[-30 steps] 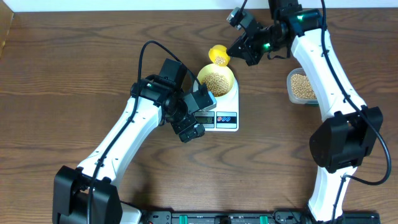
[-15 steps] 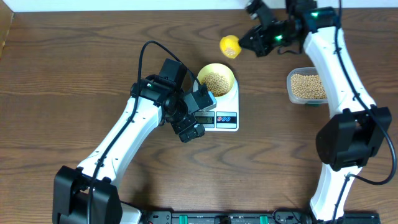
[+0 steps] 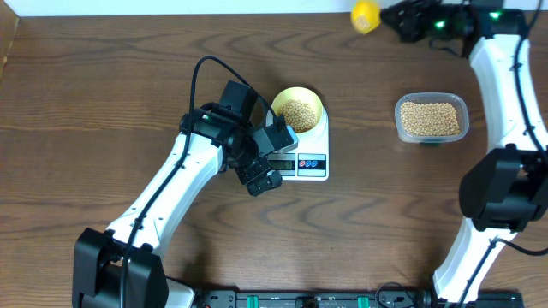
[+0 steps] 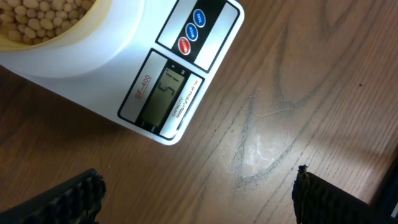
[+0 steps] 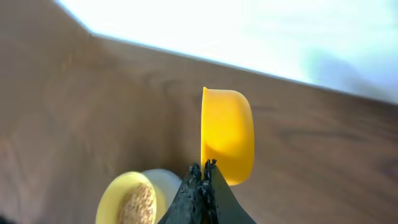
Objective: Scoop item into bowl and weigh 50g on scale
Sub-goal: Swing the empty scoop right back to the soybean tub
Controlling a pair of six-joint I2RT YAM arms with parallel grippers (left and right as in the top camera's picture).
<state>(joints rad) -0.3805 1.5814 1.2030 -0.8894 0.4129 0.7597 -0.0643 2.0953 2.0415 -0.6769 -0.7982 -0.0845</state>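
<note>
The pale-yellow bowl [image 3: 298, 109] stands on the white scale [image 3: 312, 164], filled with tan beans [image 3: 297, 112]. My left gripper [image 3: 276, 160] hovers at the scale's front-left corner, open and holding nothing. In the left wrist view its fingers [image 4: 68, 199] frame bare wood, with the scale [image 4: 87, 71], its lit display [image 4: 163, 93] and the bowl's rim [image 4: 74, 34] above. My right gripper [image 3: 402, 19] is at the far back edge, shut on the yellow scoop [image 3: 365, 15]. The right wrist view shows the scoop [image 5: 229, 134] upright beyond the gripper [image 5: 203, 169], with the bowl [image 5: 118, 190] below.
A clear plastic tub [image 3: 431, 118] full of beans sits to the right of the scale, just left of the right arm. The white wall meets the table's back edge just behind the scoop. Bare wood lies in front of the scale.
The right arm has carried the scoop up and away from the bowl, toward the back right edge. The scoop has stayed upright. The left arm has not moved.
</note>
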